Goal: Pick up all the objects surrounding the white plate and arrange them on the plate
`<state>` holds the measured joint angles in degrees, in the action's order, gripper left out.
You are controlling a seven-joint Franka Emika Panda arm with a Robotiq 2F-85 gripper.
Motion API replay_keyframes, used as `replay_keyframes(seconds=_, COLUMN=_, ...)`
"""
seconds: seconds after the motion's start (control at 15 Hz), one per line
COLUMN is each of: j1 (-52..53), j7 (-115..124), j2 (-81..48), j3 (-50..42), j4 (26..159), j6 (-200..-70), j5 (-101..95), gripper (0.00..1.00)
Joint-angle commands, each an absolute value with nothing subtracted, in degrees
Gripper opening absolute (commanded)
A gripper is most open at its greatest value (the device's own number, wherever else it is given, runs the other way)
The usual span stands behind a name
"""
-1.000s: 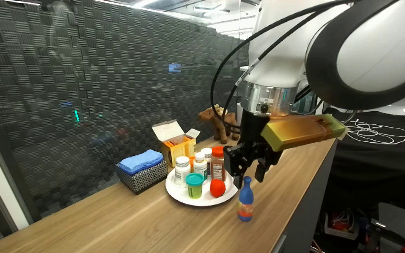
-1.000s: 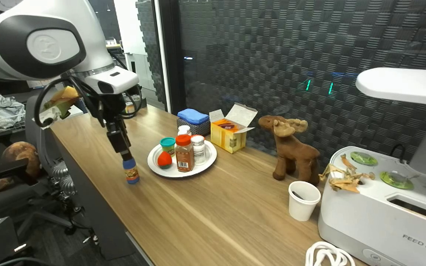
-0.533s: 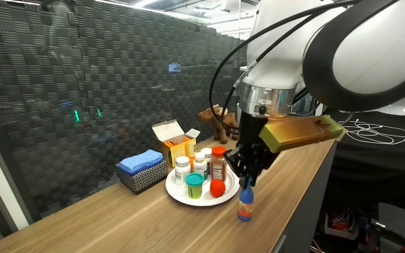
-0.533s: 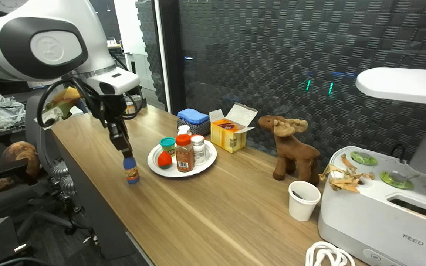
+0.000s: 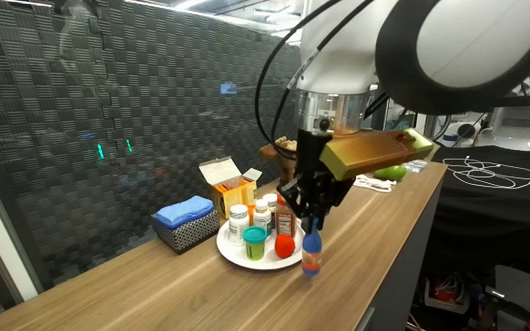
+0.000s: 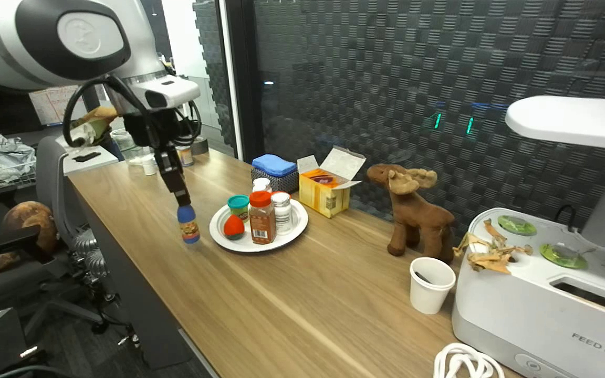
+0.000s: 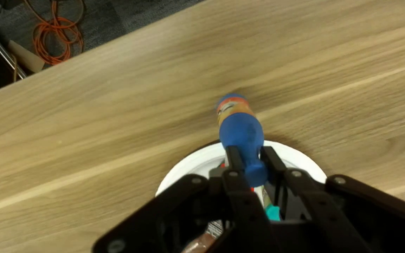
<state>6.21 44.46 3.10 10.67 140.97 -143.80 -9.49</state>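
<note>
My gripper (image 7: 250, 154) is shut on the narrow neck of a blue bottle (image 7: 242, 130) with an orange-red label. In both exterior views the bottle (image 5: 311, 252) hangs upright, seemingly just off the wood, beside the white plate (image 5: 232, 258). On the plate stand several things: a red-capped brown shaker (image 6: 262, 223), white bottles such as the white-capped bottle (image 5: 239, 225), a teal-lidded green tub (image 5: 255, 243) and a round red object (image 6: 233, 227). Something orange behind them is mostly hidden. From the wrist, fingers and bottle cover much of the plate.
Behind the plate are an open yellow box (image 6: 324, 194) and a patterned box with a blue cloth (image 5: 185, 212). A brown plush moose (image 6: 418, 215), paper cup (image 6: 430, 286) and white planter (image 6: 533, 310) stand along the counter. The counter's front edge runs near the bottle.
The fingers have come together around the bottle's neck. Arm and bottle have since risen a little; in an exterior view they have also shifted left, closer to the plate. The plate's contents stay put.
</note>
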Motion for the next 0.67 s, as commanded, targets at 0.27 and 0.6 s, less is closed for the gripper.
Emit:
replay_keyframes(seconds=0.27, j1=8.3, j7=45.7, j2=-4.5, j3=10.4, j4=129.3, j6=-139.3, j5=-11.9, gripper=0.05)
replay_keyframes(seconds=0.6, j1=9.3, j7=45.5, j2=-9.3, j3=8.7, j4=125.8, j6=-140.0, j5=-11.5, gripper=0.05)
